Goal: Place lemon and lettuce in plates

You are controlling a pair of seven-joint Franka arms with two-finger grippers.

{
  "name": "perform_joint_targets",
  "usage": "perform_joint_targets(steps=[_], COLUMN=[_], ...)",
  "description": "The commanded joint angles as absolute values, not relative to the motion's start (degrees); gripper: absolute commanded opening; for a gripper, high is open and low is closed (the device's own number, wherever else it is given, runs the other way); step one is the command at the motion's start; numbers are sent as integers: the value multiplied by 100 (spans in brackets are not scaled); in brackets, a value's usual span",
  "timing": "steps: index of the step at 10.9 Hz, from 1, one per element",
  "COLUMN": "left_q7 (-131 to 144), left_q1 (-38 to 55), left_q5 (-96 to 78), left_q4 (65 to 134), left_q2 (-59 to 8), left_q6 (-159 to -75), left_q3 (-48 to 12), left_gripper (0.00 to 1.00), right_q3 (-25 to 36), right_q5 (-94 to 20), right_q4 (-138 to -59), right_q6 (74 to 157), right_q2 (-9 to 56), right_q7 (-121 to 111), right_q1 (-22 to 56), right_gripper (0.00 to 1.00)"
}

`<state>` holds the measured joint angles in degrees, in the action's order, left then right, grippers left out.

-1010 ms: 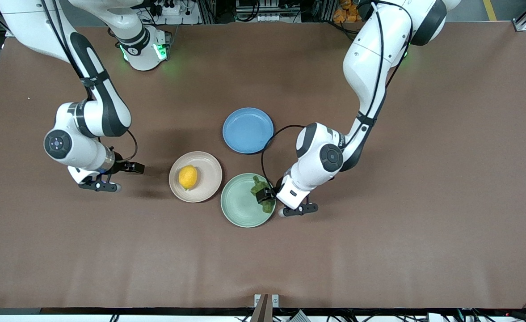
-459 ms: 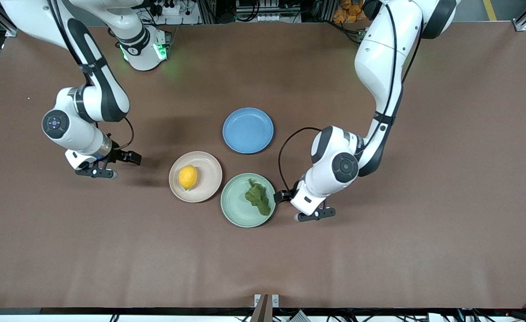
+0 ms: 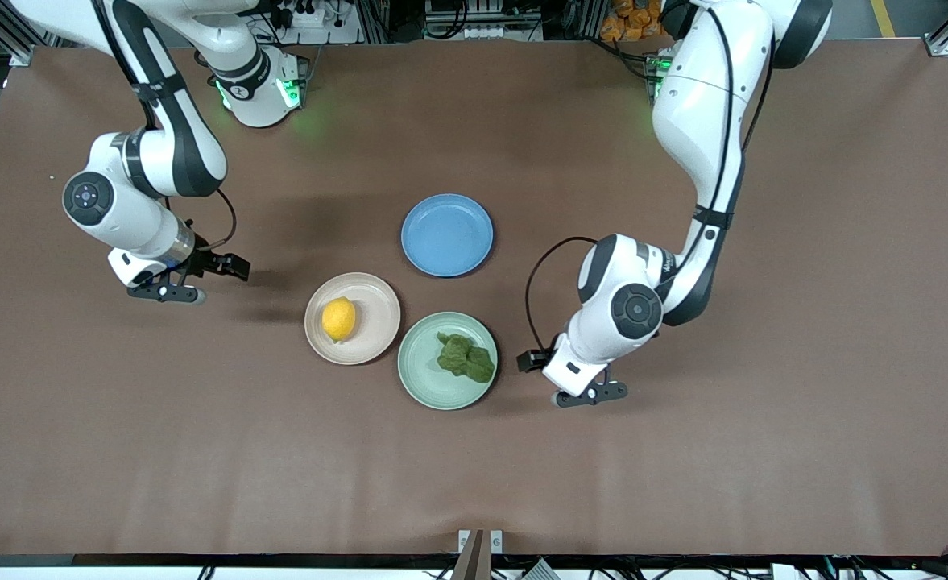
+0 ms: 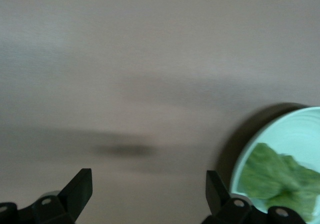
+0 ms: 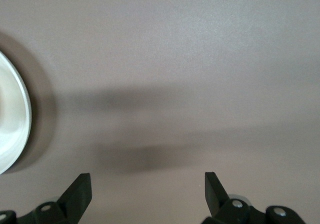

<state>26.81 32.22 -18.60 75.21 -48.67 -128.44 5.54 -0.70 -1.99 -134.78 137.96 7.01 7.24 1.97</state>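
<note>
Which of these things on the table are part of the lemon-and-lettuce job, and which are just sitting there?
Part of the job:
lemon, on the beige plate
lettuce, on the green plate

Just lying about:
blue plate, with nothing on it

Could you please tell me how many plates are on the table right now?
3. The blue plate lies farthest from the front camera; the beige-pink plate, holding the lemon, sits toward the right arm's end; the mint green plate, holding the lettuce, lies nearest. None looks hidden.
</note>
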Motion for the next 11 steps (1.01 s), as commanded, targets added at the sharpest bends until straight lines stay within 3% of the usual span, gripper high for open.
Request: perform_joint_targets(steps=[1, 4, 11], left_q7=[2663, 2401, 1231], left_q1=[3051, 2848, 1970], left_q5=[-1372, -1178, -748], left_q4=[7603, 7629, 7629], left_q2=[-4659, -4623, -4395], left_q6=[-12429, -12349, -11304], left_q3=[554, 545, 554], left_gripper=[100, 100, 100], right_q3=[-105, -105, -88], right_q5=[-114, -114, -105], right_q4=[-13807, -13808, -13492], right_q6=[13702, 13386, 12974], right_q2=[264, -8, -491], right_q7=[765, 765, 756], right_q1=[167, 149, 106], right_gripper=[100, 100, 100])
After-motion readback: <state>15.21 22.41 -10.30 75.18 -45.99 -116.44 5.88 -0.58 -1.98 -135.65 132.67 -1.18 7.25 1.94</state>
